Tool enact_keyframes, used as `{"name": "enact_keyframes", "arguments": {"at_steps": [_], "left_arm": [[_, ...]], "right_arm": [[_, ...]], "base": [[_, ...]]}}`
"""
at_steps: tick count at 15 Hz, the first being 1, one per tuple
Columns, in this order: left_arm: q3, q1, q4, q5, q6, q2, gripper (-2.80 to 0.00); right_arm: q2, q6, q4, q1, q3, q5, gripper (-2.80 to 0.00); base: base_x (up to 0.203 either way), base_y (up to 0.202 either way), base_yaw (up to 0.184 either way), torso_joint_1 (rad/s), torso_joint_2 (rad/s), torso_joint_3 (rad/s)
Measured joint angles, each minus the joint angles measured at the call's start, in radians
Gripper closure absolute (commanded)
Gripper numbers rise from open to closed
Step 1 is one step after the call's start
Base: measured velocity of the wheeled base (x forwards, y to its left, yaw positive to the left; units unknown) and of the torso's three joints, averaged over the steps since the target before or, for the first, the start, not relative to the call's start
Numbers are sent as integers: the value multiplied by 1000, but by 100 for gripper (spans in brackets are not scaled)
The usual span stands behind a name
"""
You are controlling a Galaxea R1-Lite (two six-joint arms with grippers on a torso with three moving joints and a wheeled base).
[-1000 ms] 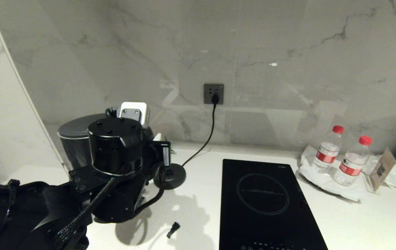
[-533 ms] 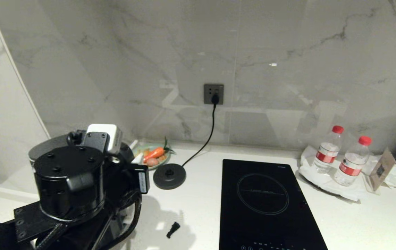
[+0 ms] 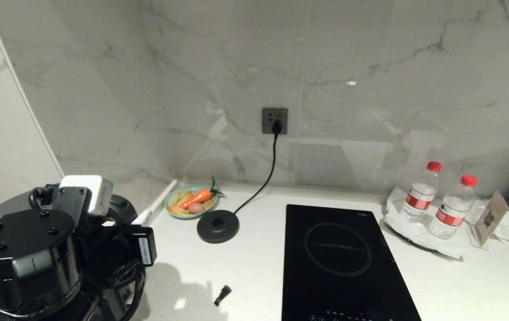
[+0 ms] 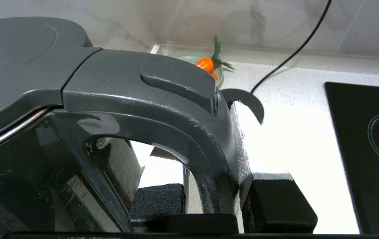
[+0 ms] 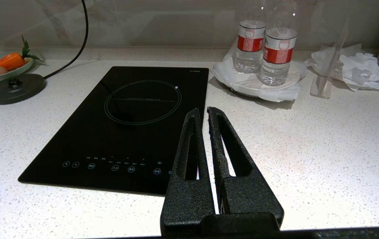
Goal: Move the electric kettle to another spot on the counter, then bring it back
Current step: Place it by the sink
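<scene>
While the left gripper clamps its loop handle, the electric kettle shows matte dark grey — flat lid, scuffed.

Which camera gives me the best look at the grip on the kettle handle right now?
The left wrist view: the left gripper is shut on the electric kettle, its fingers either side of the loop handle. In the head view the arm hides the handle, showing only lid. The right wrist view misses it.
</scene>
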Motion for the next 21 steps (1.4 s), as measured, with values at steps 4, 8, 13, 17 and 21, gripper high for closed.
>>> {"name": "enact_keyframes", "arguments": {"at_steps": [4,8,13,17,21], "left_arm": [[12,2,-1,-2,-3,-10,0],[9,6,-1,-1,-5,-12,0],[7,16,-2,-1,-6,-12,0],[7,17,-4,-2,-8,-14,0],[19,21,-1,-1,-26,-18,0]], "right_arm": [[0,0,0,0,0,0,0],[0,0,0,0,0,0,0],[0,0,0,0,0,0,0],[0,0,0,0,0,0,0],[0,0,0,0,0,0,0]], "base": [[0,0,0,0,0,0],[0,0,0,96,-204,-120],[0,0,0,100,-223,-118],[0,0,0,21,-58,-26],[0,0,0,0,0,0]]}}
